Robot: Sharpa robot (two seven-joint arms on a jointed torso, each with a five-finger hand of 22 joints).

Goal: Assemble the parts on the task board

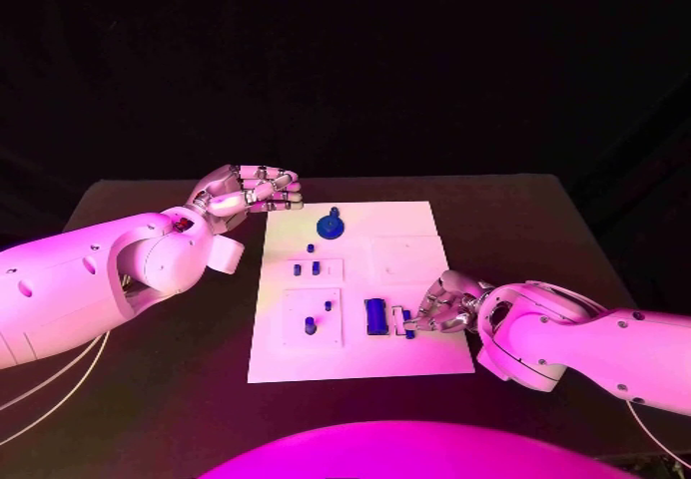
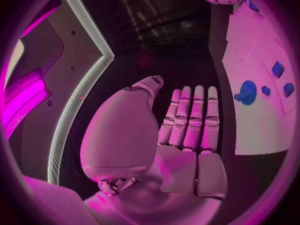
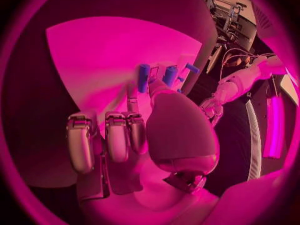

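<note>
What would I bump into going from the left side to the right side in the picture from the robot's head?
Left arm → left robot hand → white task board with the round blue part near its far edge → right robot hand at the board's right edge → right arm.

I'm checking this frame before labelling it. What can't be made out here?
- Head view: whether the right hand grips the small blue part beside it; its fingers cover the contact.
- Right wrist view: the palm hides the board under it.
- Left wrist view: the task board's far parts are cut off by the edge.
</note>
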